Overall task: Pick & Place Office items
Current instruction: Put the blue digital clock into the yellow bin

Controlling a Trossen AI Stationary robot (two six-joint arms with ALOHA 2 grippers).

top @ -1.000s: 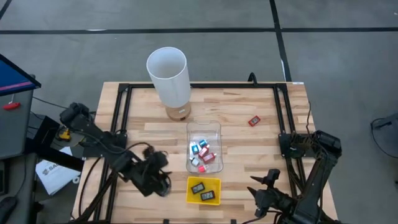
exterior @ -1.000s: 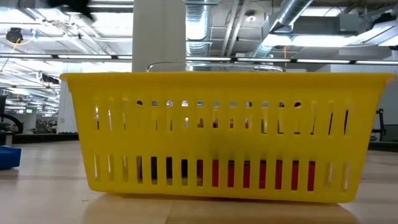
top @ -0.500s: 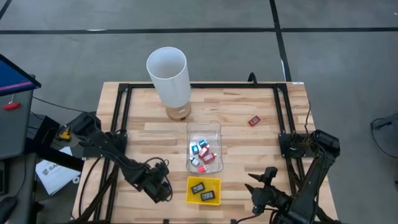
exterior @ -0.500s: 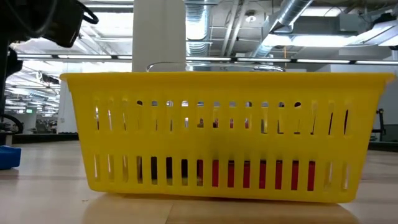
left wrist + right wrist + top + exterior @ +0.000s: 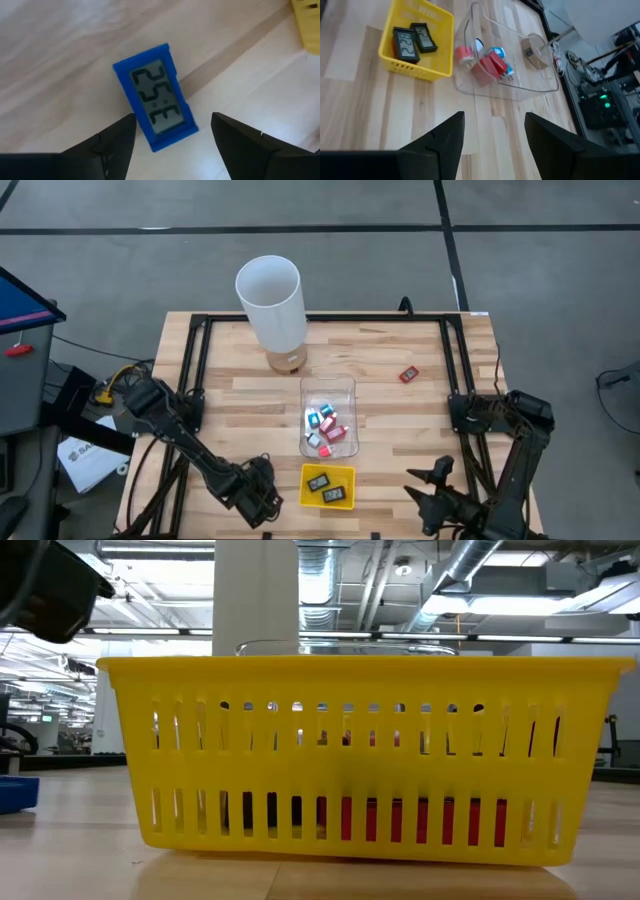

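my left gripper [image 5: 172, 131] hangs spread over the blue clock [image 5: 155, 104] on the table's near edge, just beside the yellow tray [image 5: 327, 486]. the clock lies between my fingertips, its long axis slanting across the gap. my right gripper [image 5: 494, 131], also spread, waits farther off. the tray holds two black clocks [image 5: 413, 41]; the clear bin [image 5: 328, 418] holds red, blue and white pieces.

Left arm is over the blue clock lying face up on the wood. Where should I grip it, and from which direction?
Come straight down on the blue clock with the open left gripper and pinch its two long side edges: it lies flat, display up, lengthwise in the gap between the fingers.
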